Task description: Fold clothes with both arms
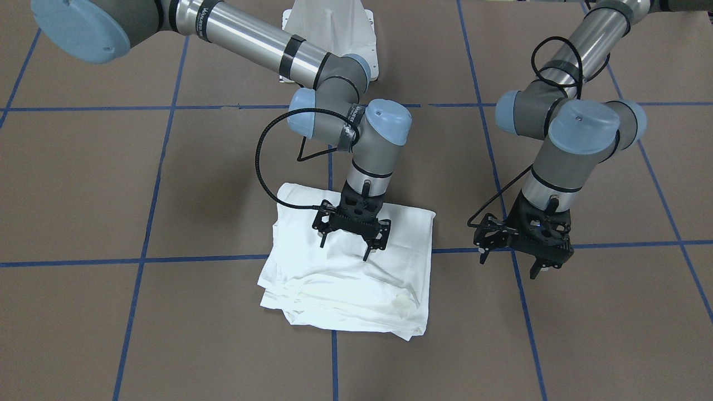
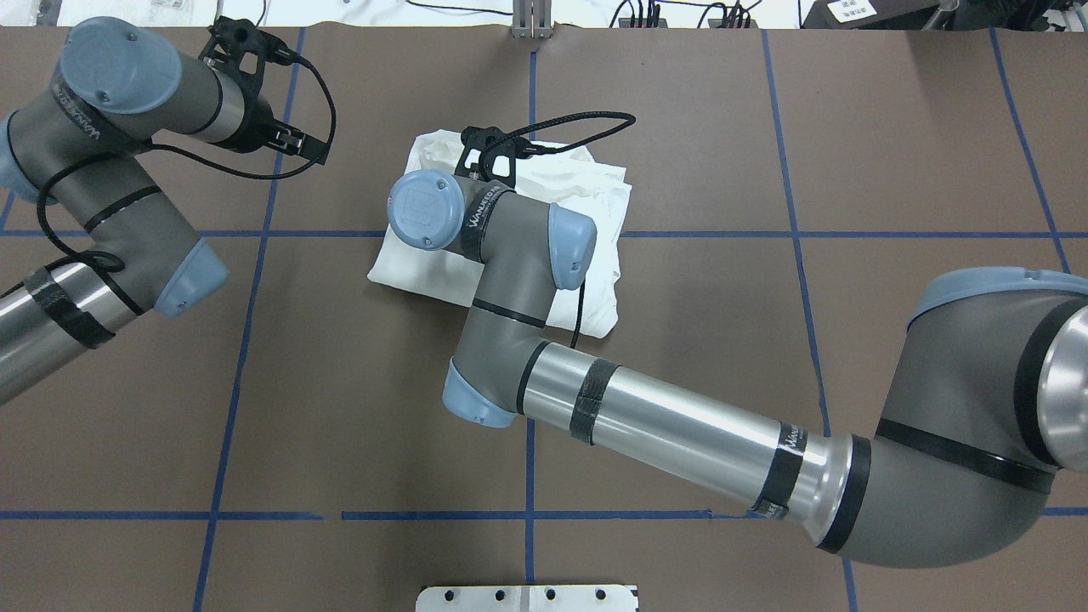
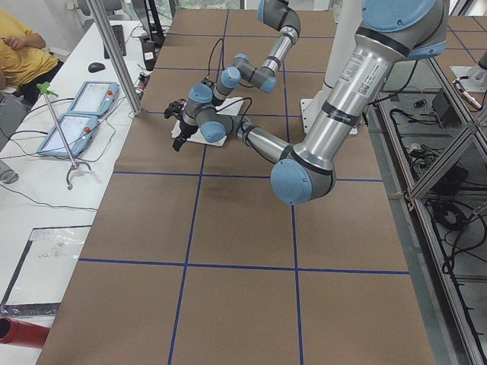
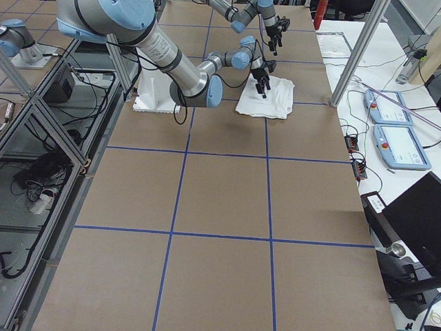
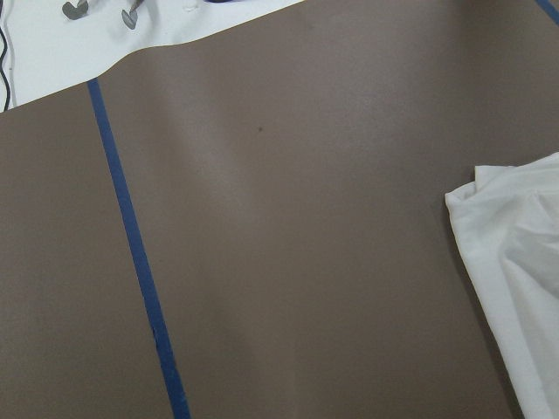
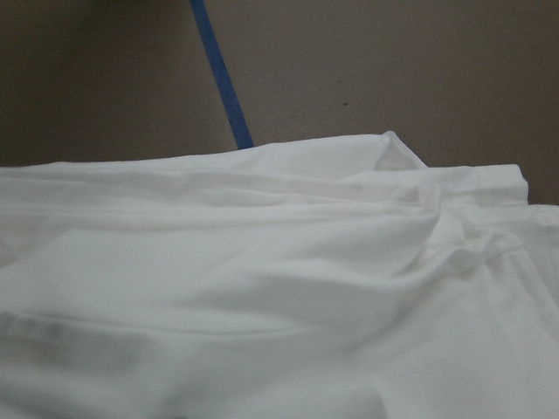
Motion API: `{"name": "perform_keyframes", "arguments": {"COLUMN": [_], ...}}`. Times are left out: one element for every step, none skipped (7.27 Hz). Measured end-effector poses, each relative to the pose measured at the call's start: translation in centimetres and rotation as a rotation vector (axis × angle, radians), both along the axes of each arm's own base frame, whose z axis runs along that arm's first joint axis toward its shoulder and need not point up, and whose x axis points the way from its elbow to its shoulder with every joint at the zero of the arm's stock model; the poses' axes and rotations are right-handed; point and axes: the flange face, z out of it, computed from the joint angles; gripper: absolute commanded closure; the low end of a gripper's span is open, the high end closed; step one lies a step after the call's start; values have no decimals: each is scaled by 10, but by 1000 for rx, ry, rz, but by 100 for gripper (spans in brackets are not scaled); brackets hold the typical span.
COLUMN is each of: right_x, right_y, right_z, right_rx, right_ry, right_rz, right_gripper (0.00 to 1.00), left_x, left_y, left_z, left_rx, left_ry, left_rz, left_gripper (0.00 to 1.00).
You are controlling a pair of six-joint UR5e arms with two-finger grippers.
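The white shirt (image 1: 351, 278) lies folded into a rough square on the brown table, and no printed text shows. It also shows in the overhead view (image 2: 599, 191), the left wrist view (image 5: 524, 262) and the right wrist view (image 6: 279, 305). My right gripper (image 1: 345, 249) is open and empty, pointing down just above the shirt's robot-side half. My left gripper (image 1: 508, 265) is open and empty, low over bare table beside the shirt and apart from it. In the overhead view the wrist largely hides my right gripper.
The white metal stand (image 1: 334, 28) sits at the robot's base, behind the shirt. Blue tape lines (image 1: 145, 259) cross the brown table cover. Past the table's far edge are tablets (image 3: 91, 99) and a seated person (image 3: 19, 53).
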Motion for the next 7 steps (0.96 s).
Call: {"name": "perform_keyframes", "arguments": {"right_x": [1, 3, 12, 29, 55, 91, 139], "right_y": [-10, -22, -40, -61, -90, -122, -152], "right_z": [16, 31, 44, 56, 67, 74, 74], "right_rx": [12, 21, 28, 32, 34, 33, 14], "right_ry": [32, 54, 79, 107, 142, 170, 165], "right_rz": [23, 40, 54, 65, 77, 66, 2], "right_gripper": [0, 0, 0, 0, 0, 0, 0], "left_x": [0, 0, 0, -1, -1, -2, -6], "left_y": [0, 0, 0, 0, 1, 2, 6], "left_z": [-1, -1, -1, -1, -1, -1, -1], "left_rx": [1, 1, 1, 0, -1, 0, 3], "left_ry": [1, 1, 2, 2, 4, 5, 10], "left_rz": [1, 1, 0, 0, 1, 1, 4], "left_gripper": [0, 0, 0, 0, 0, 0, 0]}}
